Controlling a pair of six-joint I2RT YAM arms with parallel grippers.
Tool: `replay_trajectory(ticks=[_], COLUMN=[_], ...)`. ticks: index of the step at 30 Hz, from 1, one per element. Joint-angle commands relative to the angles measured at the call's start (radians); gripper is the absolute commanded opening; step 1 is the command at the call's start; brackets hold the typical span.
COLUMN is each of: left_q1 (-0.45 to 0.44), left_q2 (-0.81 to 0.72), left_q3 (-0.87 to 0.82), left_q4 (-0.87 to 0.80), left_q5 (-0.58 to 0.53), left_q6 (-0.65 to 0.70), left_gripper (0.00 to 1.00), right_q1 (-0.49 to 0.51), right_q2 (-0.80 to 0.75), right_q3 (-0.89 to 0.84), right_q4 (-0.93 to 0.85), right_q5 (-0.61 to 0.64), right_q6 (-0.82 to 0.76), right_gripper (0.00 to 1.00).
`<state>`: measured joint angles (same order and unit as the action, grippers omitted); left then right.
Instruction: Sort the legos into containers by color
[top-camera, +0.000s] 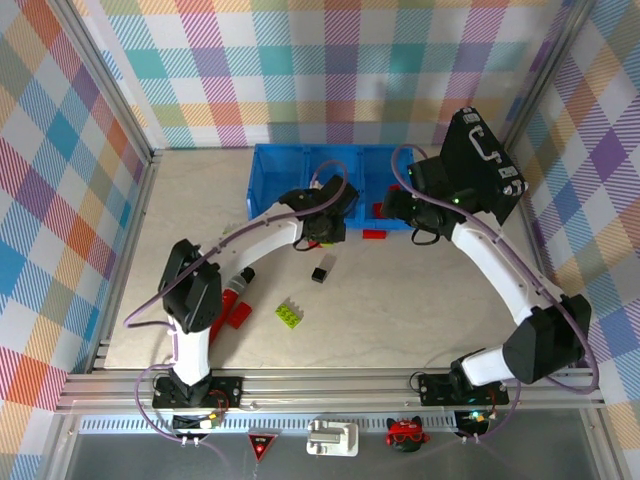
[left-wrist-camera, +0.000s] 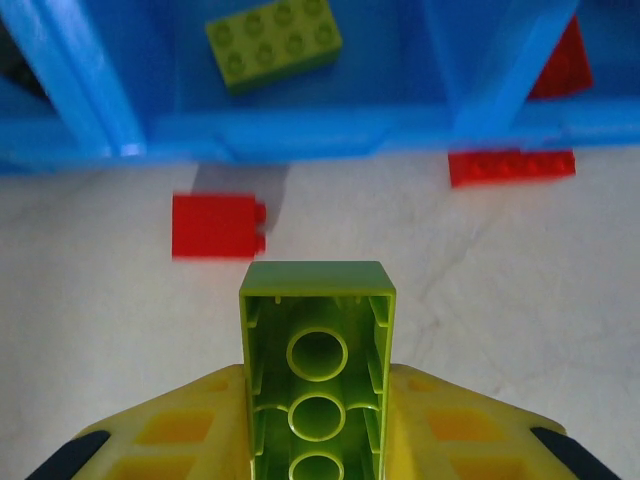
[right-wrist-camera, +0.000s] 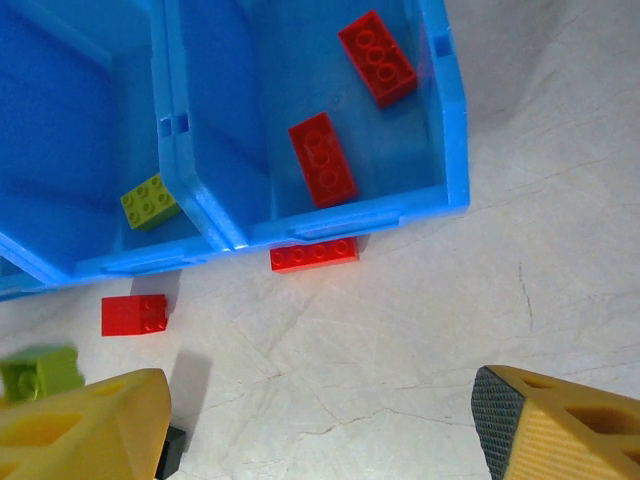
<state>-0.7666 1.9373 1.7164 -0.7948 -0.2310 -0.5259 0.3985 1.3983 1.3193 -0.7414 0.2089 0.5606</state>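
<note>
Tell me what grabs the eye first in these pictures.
The left gripper is shut on a lime green brick, held end-on just in front of the blue bins. Two red bricks lie in the rightmost bin and one green brick in the middle bin, while two loose red bricks sit on the table by the bins' front lip. The right gripper hangs open nearby.

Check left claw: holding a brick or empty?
Holding. A lime green brick sits clamped in the left claw, hollow underside toward the wrist camera.
</note>
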Motion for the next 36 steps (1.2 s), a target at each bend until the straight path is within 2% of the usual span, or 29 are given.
replay_trajectory(ticks=[1, 9, 13, 20, 23, 30, 36], left_q1=[0.029, 0.09, 0.116, 0.143, 0.149, 0.163, 0.167], left_q2=[0.085, 0.28, 0.356, 0.428, 0.444, 0.464, 0.423], left_q3=[0.119, 0.366, 0.441, 0.453, 0.448, 0.445, 0.425], left_q4=[-0.043, -0.035, 0.021, 0.169, 0.227, 0.268, 0.269], left_q5=[0.003, -0.01, 0.0, 0.07, 0.106, 0.19, 0.206], left_q6=[0.08, 0.154, 0.171, 0.137, 0.167, 0.191, 0.2], left_gripper=[0.32, 0.33, 0.33, 0.33, 0.35, 0.42, 0.46], right_q1=[-0.007, -0.008, -0.009, -0.009, -0.008, -0.008, -0.009], right_q2=[-0.057, -0.165, -0.189, -0.192, -0.2, -0.205, -0.196], right_q3=[-0.026, -0.063, -0.073, -0.072, -0.077, -0.089, -0.092], right_q4=[-0.034, -0.061, -0.064, -0.074, -0.077, -0.085, -0.081], right_q5=[0.03, 0.061, 0.065, 0.062, 0.069, 0.07, 0.052], right_q6=[0.002, 0.01, 0.013, 0.01, 0.005, 0.001, -0.009], right_gripper=[0.8, 0.8, 0.8, 0.8, 0.8, 0.8, 0.78])
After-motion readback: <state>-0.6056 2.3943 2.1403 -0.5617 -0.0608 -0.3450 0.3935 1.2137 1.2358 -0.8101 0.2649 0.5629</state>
